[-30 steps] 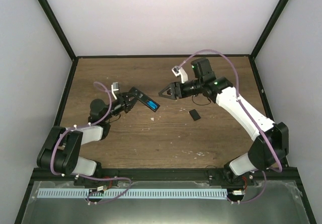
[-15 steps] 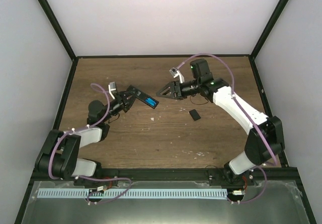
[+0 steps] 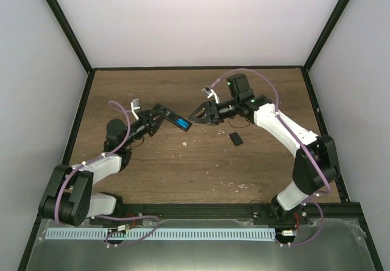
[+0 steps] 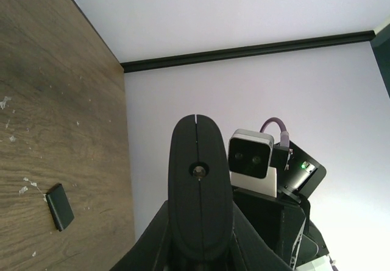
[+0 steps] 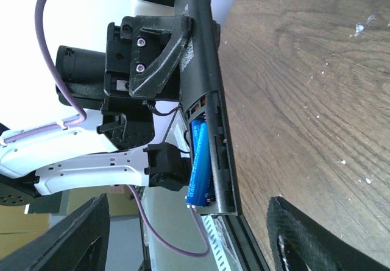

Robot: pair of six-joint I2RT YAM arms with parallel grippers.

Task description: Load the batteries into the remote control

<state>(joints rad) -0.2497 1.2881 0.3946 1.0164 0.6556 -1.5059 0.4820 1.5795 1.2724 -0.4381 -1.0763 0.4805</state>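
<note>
My left gripper (image 3: 157,117) is shut on the black remote control (image 3: 172,118) and holds it above the table, its open battery bay turned up and to the right. Two blue batteries (image 3: 183,123) lie side by side in that bay; they show clearly in the right wrist view (image 5: 200,158). My right gripper (image 3: 196,116) is open and empty, its fingertips just right of the remote's battery end. In the left wrist view the remote (image 4: 200,192) is seen end-on between my shut jaws. In the right wrist view the remote (image 5: 204,94) stands between my spread fingers (image 5: 73,240).
The small black cover piece (image 3: 235,139) lies flat on the wooden table (image 3: 183,167), right of and below the grippers; it also shows in the left wrist view (image 4: 60,206). White specks of debris (image 3: 241,186) are scattered on the table. Black frame posts and white walls bound the table.
My right gripper has moved left and slightly down, closing the gap to the remote's battery end. The left gripper kept the remote almost still.
</note>
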